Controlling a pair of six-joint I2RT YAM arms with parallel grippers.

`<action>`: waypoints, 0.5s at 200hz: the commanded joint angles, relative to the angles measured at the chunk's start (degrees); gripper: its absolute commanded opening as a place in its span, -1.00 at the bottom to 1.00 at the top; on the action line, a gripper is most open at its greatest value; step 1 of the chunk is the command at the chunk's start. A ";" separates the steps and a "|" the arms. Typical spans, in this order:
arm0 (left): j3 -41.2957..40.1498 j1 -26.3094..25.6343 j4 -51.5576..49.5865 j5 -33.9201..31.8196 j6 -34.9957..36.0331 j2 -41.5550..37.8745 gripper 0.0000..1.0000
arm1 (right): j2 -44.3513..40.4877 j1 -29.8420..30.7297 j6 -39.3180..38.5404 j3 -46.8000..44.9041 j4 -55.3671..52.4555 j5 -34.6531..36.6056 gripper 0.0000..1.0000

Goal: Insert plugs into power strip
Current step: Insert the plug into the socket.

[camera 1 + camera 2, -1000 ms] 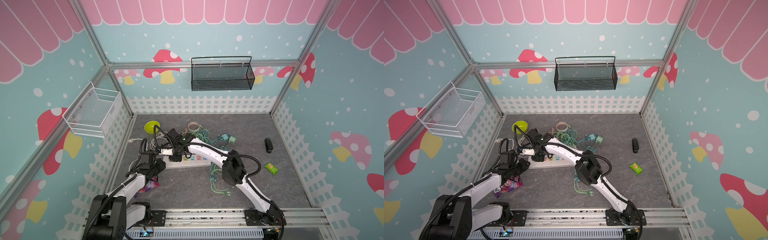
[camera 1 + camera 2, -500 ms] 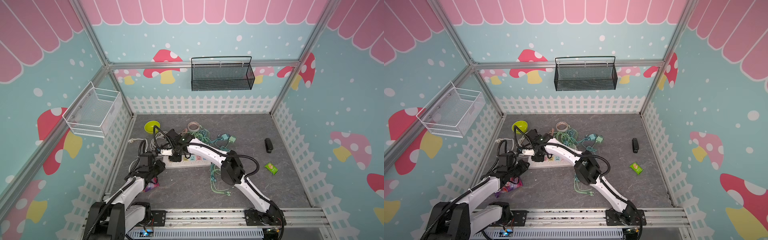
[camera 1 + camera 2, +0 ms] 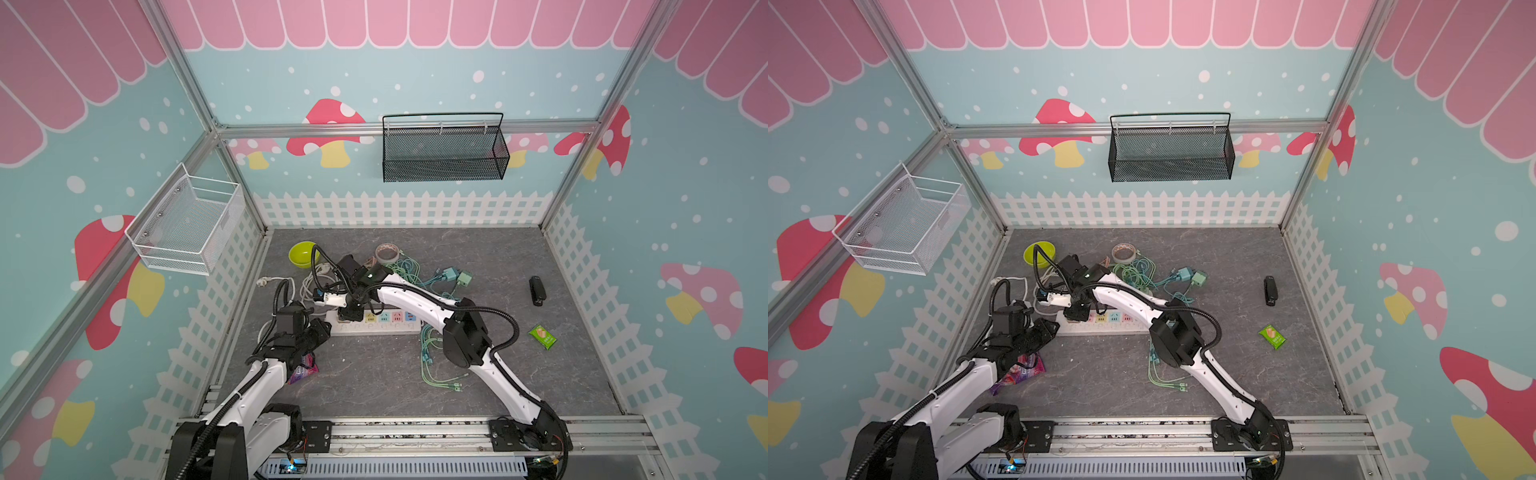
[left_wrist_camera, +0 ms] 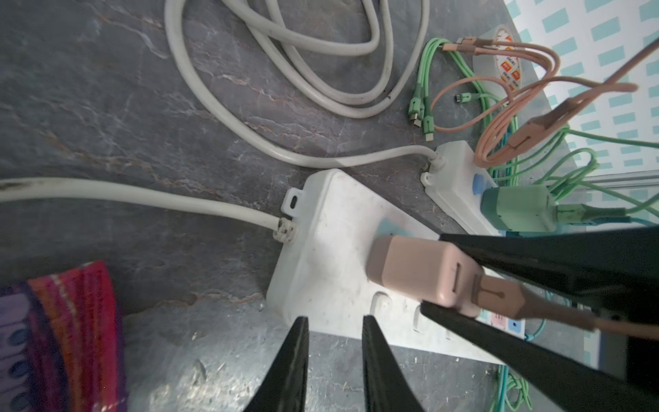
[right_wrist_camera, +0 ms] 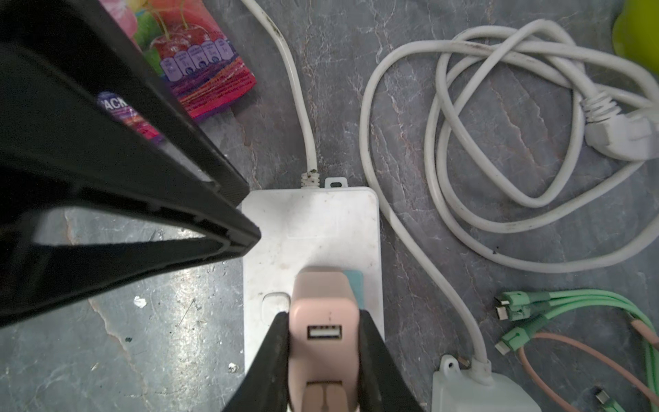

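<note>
The white power strip [image 3: 376,329] [image 5: 310,221] lies on the grey floor, with coloured sockets along it. My right gripper [image 5: 322,315] [image 3: 349,309] is shut on a salmon pink plug [image 5: 322,299] [image 4: 417,271]. The plug stands upright on the strip near its cord end, over a teal socket. My left gripper [image 4: 333,319] [image 3: 322,328] sits low at the strip's cord-end corner, fingers [image 4: 296,356] close together with nothing between them. A teal plug [image 3: 450,274] and a mint green plug [image 3: 464,278] lie loose farther back. Another mint green plug [image 4: 517,208] sits on a second small white strip [image 4: 453,174].
Coiled thick white cords [image 5: 499,142] lie beside the strip. Mint and salmon cables [image 3: 432,361] [image 4: 499,117] trail across the floor. A colourful snack packet [image 3: 303,370] lies under my left arm. A green bowl [image 3: 303,254], tape roll [image 3: 386,252], black stapler [image 3: 536,291] and green packet [image 3: 542,336] lie around.
My left forearm has moved only a little while its gripper stays by the strip's end. The right gripper has held still on the pink plug.
</note>
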 commanded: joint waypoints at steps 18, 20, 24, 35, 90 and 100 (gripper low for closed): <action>1.57 0.00 -3.85 0.69 -0.93 -2.41 -0.46 | -3.00 -0.14 1.83 -2.34 0.07 -3.02 -0.41; 1.59 -0.02 -3.95 0.61 -0.92 -2.47 -0.46 | -3.12 -0.21 1.86 -2.45 0.08 -3.01 -0.40; 1.67 -0.02 -4.16 0.45 -0.99 -2.61 -0.46 | -3.29 -0.21 1.98 -2.62 0.03 -3.01 -0.38; 1.68 0.01 -4.44 0.24 -1.01 -3.00 -0.46 | -3.97 -0.23 2.26 -3.14 0.03 -3.01 -0.33; 1.74 -0.03 -5.02 -0.30 -0.94 -3.44 -0.46 | -6.61 -0.25 2.61 -6.37 0.08 -3.71 0.04; 1.76 -0.02 -5.01 -0.16 -1.05 -3.49 -0.46 | -7.03 -0.25 2.74 -6.84 0.08 -3.68 0.07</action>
